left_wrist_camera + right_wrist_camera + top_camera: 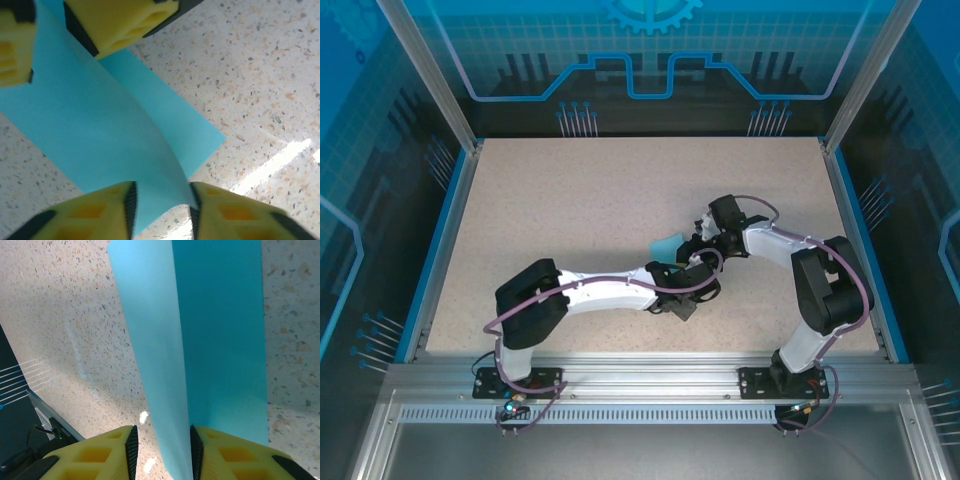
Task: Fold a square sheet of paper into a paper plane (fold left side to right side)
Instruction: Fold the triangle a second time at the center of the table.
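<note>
nearest, at the bottom of the left wrist view, left gripper [160,212] with yellow foam fingers [100,215] set narrow, closing around the raised edge of the thin light-blue square sheet of paper [90,130]. flap curling up off the speckled beige tabletop [260,75] into that gap, rest of the sheet flat beneath, one corner pointing out to the side. just beyond, further along the same raised flap, right gripper [161,450] likewise narrow, yellow pads still apart around a long strip of the sheet rising toward its own camera, flat layer showing beside it. from above, both arms reaching in from the near edge and meeting around mid-table, a little right of centre, grippers close together, a small light-blue patch visible between them. progress, judged early: edge between the fingers at two points, lifted and partly arched over, not yet laid down on the opposite side, no sharp crease visible along the bend. left to do, as far as can be told: carrying the flap across, lining up the edges, pressing the fold flat, then all the later folds toward a pointed dart. no nose, no wings, no centre crease to be seen so far. which side of the sheet lifted: not tellable from these close views.
</note>
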